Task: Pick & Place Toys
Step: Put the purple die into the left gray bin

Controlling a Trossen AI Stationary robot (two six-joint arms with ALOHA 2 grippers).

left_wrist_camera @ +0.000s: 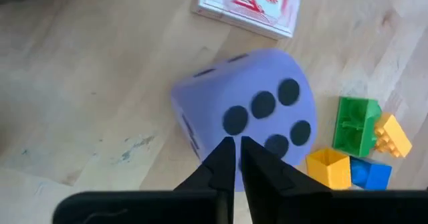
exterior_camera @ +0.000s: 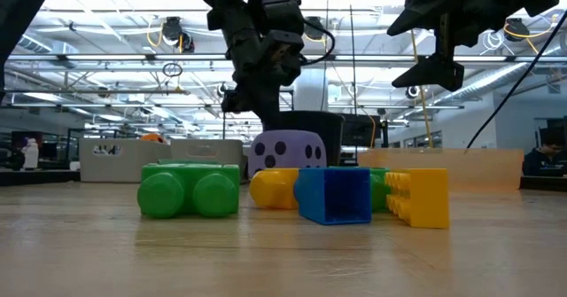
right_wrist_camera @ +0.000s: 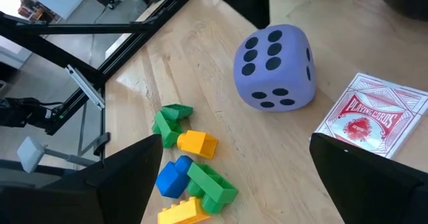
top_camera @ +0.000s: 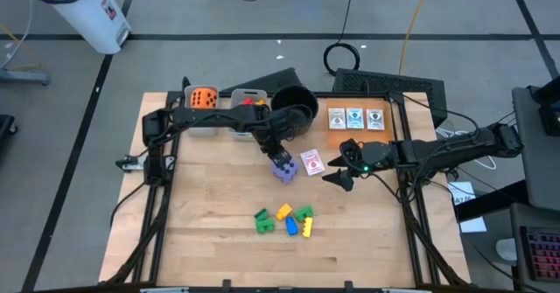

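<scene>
A purple die (top_camera: 283, 169) with black dots rests on the wooden table near its middle. My left gripper (left_wrist_camera: 234, 140) is shut and slants down toward the die's upper face (left_wrist_camera: 264, 107). In the low view its fingers (exterior_camera: 266, 120) come down to about the die's top. My right gripper (top_camera: 341, 172) hangs open above the table, to the right of the die and a red-backed card pack (top_camera: 311, 162), with nothing between its fingers. Green, yellow and blue blocks (top_camera: 284, 220) lie in a cluster nearer the front edge. An orange die (top_camera: 203, 98) sits in a grey bin at the back left. My left gripper has its shut fingertips (left_wrist_camera: 224, 154) over the die's several-dotted upper face, coming from above at a slant. I cannot tell whether they touch that face or stand just clear of it. The die rests on the table.
A round black pot (top_camera: 296, 108) and a second grey bin (top_camera: 249, 101) stand at the back behind the left arm. Three picture cards (top_camera: 354, 118) lie in a row at the back right. Bare wood stretches along the left side and the front of the table.
</scene>
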